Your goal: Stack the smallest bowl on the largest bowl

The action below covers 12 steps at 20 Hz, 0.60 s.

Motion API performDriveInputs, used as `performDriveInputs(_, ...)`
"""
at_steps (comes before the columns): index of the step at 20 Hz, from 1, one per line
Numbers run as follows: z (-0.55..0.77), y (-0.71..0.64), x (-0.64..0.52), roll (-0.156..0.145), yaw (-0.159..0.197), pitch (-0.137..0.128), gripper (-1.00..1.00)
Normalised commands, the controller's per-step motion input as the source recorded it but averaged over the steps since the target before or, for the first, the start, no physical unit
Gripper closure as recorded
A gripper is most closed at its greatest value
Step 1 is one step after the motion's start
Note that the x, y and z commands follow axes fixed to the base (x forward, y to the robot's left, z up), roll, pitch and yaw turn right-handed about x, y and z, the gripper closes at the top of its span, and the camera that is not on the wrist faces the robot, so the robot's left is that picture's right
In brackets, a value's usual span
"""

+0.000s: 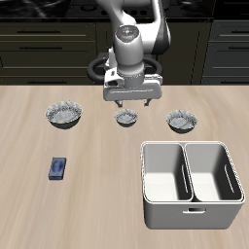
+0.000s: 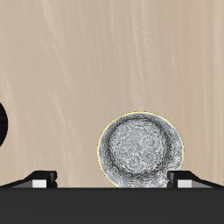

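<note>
Three grey-white speckled bowls stand in a row across the table's middle. The smallest bowl is the middle one, and it fills much of the wrist view. The largest bowl stands at one end of the row. My gripper hangs just above and slightly behind the smallest bowl, open and empty. In the wrist view the gripper has its fingertips spread wide, with the bowl off-centre between them.
The medium bowl stands at the other end of the row. A white two-compartment bin sits near the front edge. A small blue flat object lies in front of the largest bowl. A dark round edge shows in the wrist view.
</note>
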Motion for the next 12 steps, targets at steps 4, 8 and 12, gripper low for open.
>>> performDriveInputs(4,-0.28,0.02,0.01,-0.006,0.015,0.017,-1.00)
performDriveInputs(8,-0.25,-0.02,0.00,-0.025,0.014,0.000,-1.00)
performDriveInputs(12,-0.30,0.08,-0.01,0.014,0.017,0.034,-1.00)
